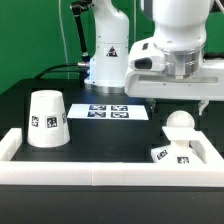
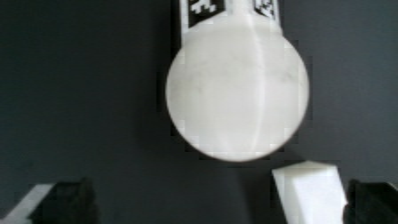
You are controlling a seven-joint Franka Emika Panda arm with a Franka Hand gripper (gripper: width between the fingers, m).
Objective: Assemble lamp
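The bulb (image 1: 180,123) is a white ball-topped piece that stands at the exterior view's right. In the wrist view it is a large white oval (image 2: 237,90) with a tag at its far end. The small blocky base (image 1: 168,155) lies just in front of the bulb, near the front wall, and the end of the white right wall shows in the wrist view (image 2: 306,190). The large cone shade (image 1: 47,118) stands at the exterior view's left. My gripper (image 1: 186,104) hangs just above the bulb. In the wrist view the gripper (image 2: 217,205) is open and empty, with its dark fingers (image 2: 68,200) wide apart.
The marker board (image 1: 110,111) lies flat at the middle back, before the robot's base. A low white wall (image 1: 100,172) runs along the front and both sides of the black table.
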